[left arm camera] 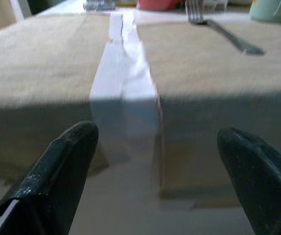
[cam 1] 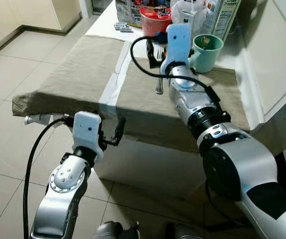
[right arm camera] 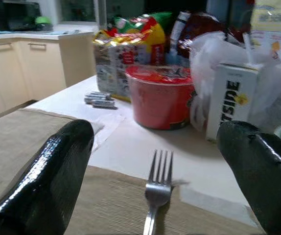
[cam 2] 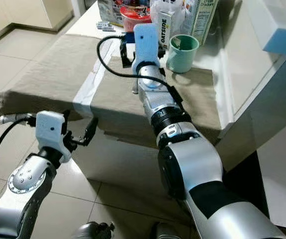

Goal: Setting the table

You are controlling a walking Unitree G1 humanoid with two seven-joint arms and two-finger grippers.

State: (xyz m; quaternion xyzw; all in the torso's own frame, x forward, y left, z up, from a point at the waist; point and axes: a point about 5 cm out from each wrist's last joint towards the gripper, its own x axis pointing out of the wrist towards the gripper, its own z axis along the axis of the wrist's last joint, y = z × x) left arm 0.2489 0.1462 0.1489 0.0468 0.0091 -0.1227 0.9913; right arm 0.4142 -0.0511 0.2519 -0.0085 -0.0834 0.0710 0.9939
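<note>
Fork lies upper centre of head view, on right-hand beige placemat, tines toward far table edge. Right gripper hovers above it, fingers spread wide, released; fork sits between them, untouched. Green mug just right of gripper. Red bowl and carton beyond tines. Left gripper lower left, before table edge, fingers apart, holding nothing.

The right arm hides most of the fork.
</note>
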